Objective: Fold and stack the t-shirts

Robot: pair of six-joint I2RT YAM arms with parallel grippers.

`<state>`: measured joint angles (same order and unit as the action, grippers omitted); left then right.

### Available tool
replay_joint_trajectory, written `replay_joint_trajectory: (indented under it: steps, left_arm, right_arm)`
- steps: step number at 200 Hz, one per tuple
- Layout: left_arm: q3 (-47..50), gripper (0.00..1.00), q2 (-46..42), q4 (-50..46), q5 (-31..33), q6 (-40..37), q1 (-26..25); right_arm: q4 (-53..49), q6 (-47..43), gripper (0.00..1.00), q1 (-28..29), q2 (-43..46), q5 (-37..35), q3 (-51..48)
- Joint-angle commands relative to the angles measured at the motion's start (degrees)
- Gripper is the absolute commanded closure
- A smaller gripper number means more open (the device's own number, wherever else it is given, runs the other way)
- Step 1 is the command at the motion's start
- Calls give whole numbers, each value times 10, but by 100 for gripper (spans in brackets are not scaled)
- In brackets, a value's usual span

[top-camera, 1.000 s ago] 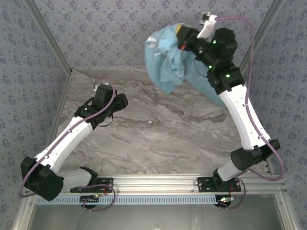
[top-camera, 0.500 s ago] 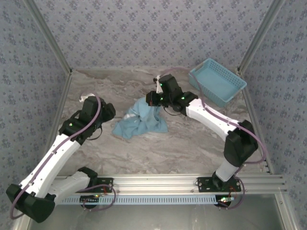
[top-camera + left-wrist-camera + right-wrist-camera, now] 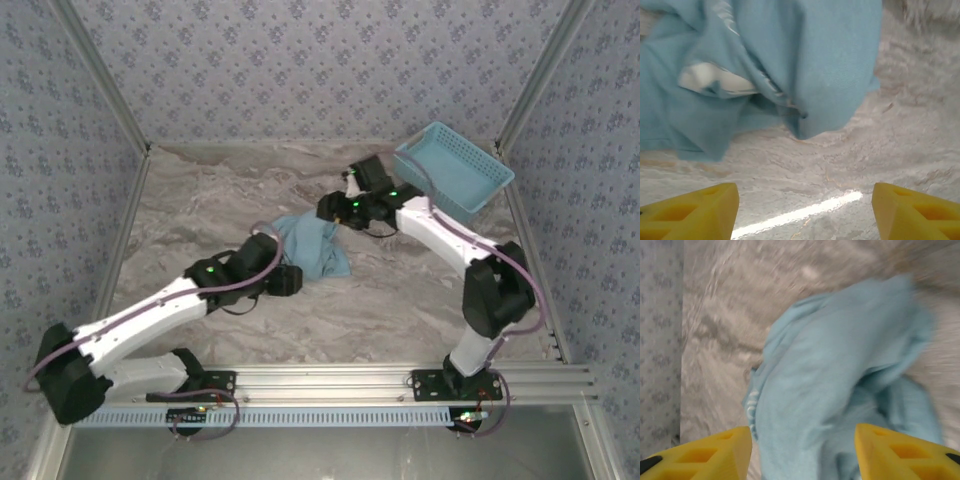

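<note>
Marbled tabletop (image 3: 420,300) holds the crumpled t-shirt (image 3: 318,248); my left gripper (image 3: 805,205) gapes at its 7 o'clock, my right gripper (image 3: 802,445) likewise at 1 o'clock

The grey-brown marbled tabletop (image 3: 400,290) carries two things; a crumpled light blue cloth t-shirt (image 3: 312,248) lies in a heap near its middle (a white patch shows among the folds in the left wrist view); a light blue plastic lattice basket (image 3: 450,165) sits in the far right corner, well apart from the shirt.
</note>
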<state>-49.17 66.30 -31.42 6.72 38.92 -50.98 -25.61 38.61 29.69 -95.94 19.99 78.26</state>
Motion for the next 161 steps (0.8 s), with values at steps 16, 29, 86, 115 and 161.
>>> replay_joint_trajectory:
  steps: [16,29,86,115,161]
  left_arm:
    - [-111,23,172,-24,97,32,-67]
    - [-160,14,233,-66,139,64,-84]
    - [-358,10,421,-229,281,99,-108]
    - [-429,18,508,-279,326,59,-93]
    - [-406,95,477,-184,297,-27,-49]
  right_arm:
    - [-47,25,41,-81,99,-46,-112]
    - [-48,28,41,-99,129,-47,-153]
    - [-10,49,41,-125,150,-18,-255]
    - [6,59,42,-127,144,-8,-271]
    - [5,63,43,-133,155,-15,-275]
